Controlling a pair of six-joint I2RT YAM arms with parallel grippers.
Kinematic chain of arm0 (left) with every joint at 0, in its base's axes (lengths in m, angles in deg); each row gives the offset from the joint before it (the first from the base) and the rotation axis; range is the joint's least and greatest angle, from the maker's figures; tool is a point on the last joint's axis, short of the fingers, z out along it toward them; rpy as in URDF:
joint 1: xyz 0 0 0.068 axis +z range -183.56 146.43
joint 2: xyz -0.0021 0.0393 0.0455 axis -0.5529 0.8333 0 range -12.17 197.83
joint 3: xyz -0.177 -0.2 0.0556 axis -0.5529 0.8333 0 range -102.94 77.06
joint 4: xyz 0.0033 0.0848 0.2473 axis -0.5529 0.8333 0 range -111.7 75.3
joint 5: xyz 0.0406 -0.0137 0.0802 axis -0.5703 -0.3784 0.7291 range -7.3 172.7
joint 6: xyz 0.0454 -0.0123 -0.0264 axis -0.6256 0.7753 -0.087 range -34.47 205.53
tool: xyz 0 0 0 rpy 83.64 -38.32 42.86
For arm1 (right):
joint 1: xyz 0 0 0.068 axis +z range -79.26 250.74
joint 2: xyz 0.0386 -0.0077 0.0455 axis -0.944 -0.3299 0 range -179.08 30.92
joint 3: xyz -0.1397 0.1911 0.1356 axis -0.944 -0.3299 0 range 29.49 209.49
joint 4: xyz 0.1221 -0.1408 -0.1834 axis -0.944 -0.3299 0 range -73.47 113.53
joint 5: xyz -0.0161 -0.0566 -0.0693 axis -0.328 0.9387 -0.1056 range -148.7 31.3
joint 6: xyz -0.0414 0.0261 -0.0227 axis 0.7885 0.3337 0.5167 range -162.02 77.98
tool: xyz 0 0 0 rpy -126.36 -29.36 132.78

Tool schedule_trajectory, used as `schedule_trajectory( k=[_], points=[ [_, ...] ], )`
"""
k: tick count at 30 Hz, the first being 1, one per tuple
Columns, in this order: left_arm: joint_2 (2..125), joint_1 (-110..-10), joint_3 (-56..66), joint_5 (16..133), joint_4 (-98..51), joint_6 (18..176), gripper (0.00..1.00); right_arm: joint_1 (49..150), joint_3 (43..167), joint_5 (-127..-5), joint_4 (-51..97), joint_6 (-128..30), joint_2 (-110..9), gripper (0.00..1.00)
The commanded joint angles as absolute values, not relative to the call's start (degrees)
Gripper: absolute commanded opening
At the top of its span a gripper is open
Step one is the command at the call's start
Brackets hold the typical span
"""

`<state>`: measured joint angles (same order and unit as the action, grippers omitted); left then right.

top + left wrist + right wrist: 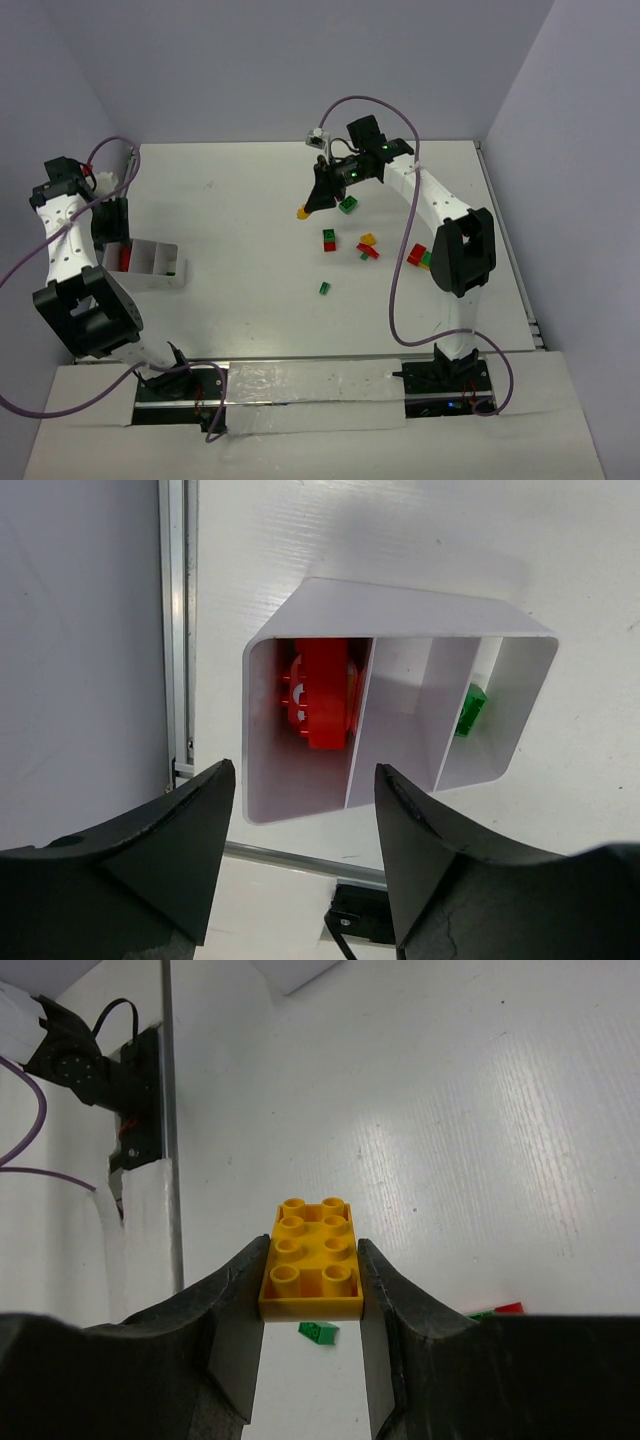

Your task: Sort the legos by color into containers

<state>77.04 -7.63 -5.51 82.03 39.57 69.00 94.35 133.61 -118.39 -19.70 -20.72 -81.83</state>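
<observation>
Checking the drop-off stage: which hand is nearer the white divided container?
Left. The left hand hovers just over the container, open and empty. The right hand is far off on the other side, gripping a yellow brick.

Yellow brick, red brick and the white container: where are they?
yellow brick (310,1260), right wrist view, studded top.
red brick (322,695), left wrist view, its side.
white container (400,610), left wrist view, outer wall.

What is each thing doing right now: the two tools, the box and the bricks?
left tool: open, holding nothing, over the box.
right tool: shut on the yellow brick.
yellow brick: gripped, studs facing the camera.
box: open-topped, three compartments.
red bricks: inside one end compartment.
green brick: inside the other end compartment.
loose bricks: lying on the table, unsorted.
</observation>
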Motion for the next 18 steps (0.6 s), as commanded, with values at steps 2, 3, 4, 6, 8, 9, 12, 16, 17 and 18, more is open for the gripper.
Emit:
schedule_trajectory(
  k=[2, 3, 4, 6, 8, 9, 12, 16, 17, 18],
  points=[
    [76.5, -7.8, -11.0, 78.1, 39.3, 69.0, 0.68, 93.9, 136.3, -121.0, -18.5, -21.2, -81.5, 0.00],
    [75.9, -7.8, -11.9, 75.1, 39.6, 68.5, 0.69, 93.9, 135.9, -121.3, -17.3, -22.5, -81.2, 0.00],
    [74.8, -7.8, -13.2, 69.4, 39.8, 67.9, 0.70, 93.9, 135.3, -121.6, -14.6, -24.1, -80.9, 0.00],
    [73.8, -8.5, -16.1, 59.5, 40.4, 67.6, 0.70, 93.9, 133.3, -123.1, -10.1, -30.2, -80.0, 0.00],
    [73.6, -9.6, -18.2, 53.9, 40.6, 68.3, 0.71, 93.9, 130.7, -124.1, -1.5, -38.6, -78.9, 0.00],
    [73.8, -12.1, -18.7, 51.1, 40.4, 69.7, 0.71, 93.9, 129.3, -125.5, 3.5, -43.8, -78.4, 0.00],
    [73.4, -19.9, -19.2, 42.6, 35.3, 76.7, 0.70, 93.9, 122.9, -127.0, 30.9, -66.9, -77.3, 0.00],
    [74.0, -28.7, -18.7, 36.4, 28.9, 82.0, 0.69, 93.9, 121.4, -128.8, 54.6, -93.1, -81.1, 0.00],
    [74.7, -30.4, -19.0, 33.4, 28.2, 83.0, 0.69, 93.9, 121.1, -129.0, 62.8, -101.0, -82.4, 0.00],
    [75.1, -31.3, -19.4, 30.9, 27.3, 83.5, 0.69, 93.9, 121.4, -129.1, 68.6, -106.5, -83.1, 0.00]
  ],
)
